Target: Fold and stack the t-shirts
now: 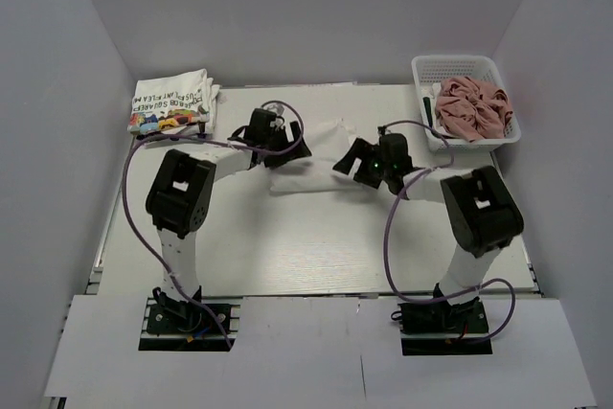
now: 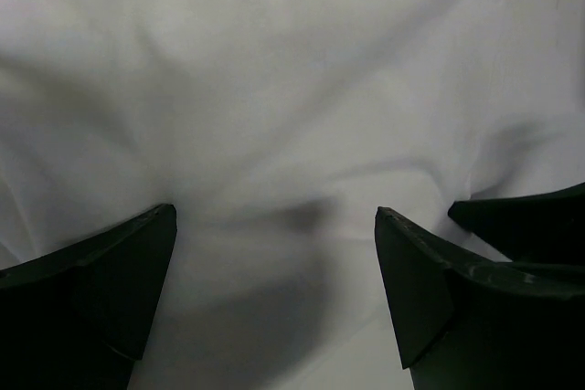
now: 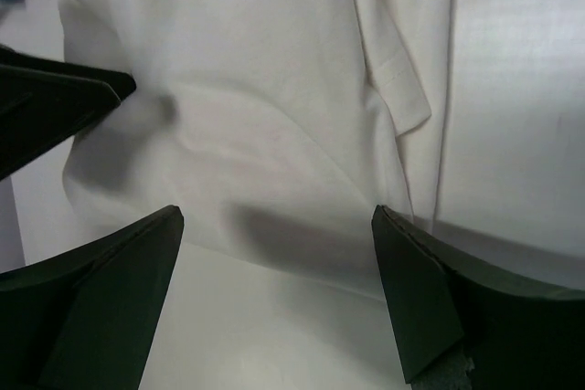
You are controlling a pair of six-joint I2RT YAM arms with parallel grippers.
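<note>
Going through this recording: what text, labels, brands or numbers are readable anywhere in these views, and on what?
Folded t-shirt, far left corner: lines of dark capital letters beside a multicoloured graphic, small and only partly readable, including "SQUARE".
White t-shirt in the middle: no print seen, in the top view or either wrist view.
Pink t-shirt and its basket: no text visible.

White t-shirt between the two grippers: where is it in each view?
Top external: white t-shirt at frame centre, between left gripper and right gripper.
Left wrist: fills nearly the whole frame.
Right wrist: upper left and centre; bare table on the right.
Shared landmark: the left gripper, probably the dark finger at the right wrist view's left edge.
</note>
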